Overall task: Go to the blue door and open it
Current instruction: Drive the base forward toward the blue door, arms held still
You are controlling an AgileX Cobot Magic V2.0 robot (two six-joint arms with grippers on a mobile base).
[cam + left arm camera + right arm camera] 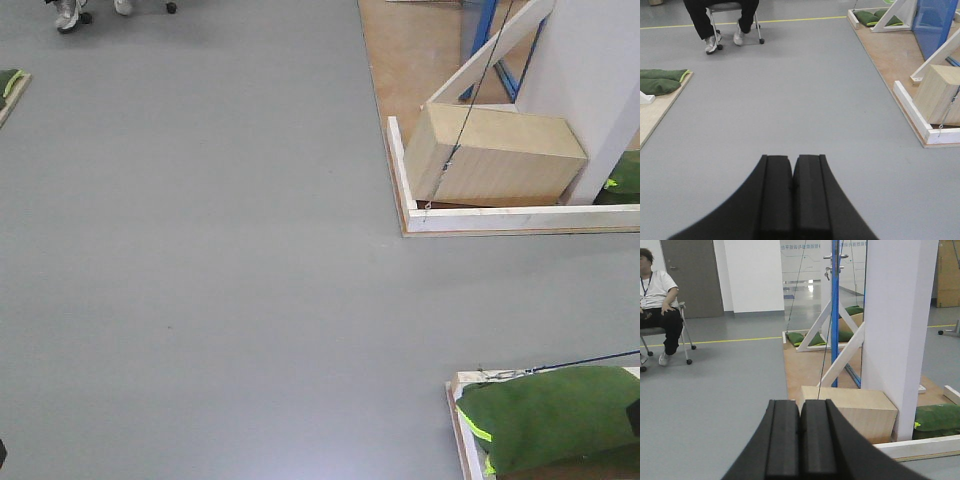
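The blue door (pixel 834 325) shows edge-on in the right wrist view, with a steel lever handle (pixel 835 256) near the top. It stands behind a white wall panel (pixel 897 330) and a diagonal white brace (pixel 842 360). In the left wrist view the blue door (pixel 934 25) is at the far upper right. In the front view only a blue strip (pixel 505 55) of it shows. My left gripper (pixel 792 161) is shut and empty above the grey floor. My right gripper (pixel 800 406) is shut and empty, pointing toward the door stand, still well short of it.
A pale wooden box (pixel 857 410) sits in front of the door, inside a white floor frame (pixel 500 218). Green sandbags (pixel 555 420) lie at the lower right. A person (pixel 657 295) sits on a wheeled chair at the left. More sandbags (pixel 660 81) lie on a board.
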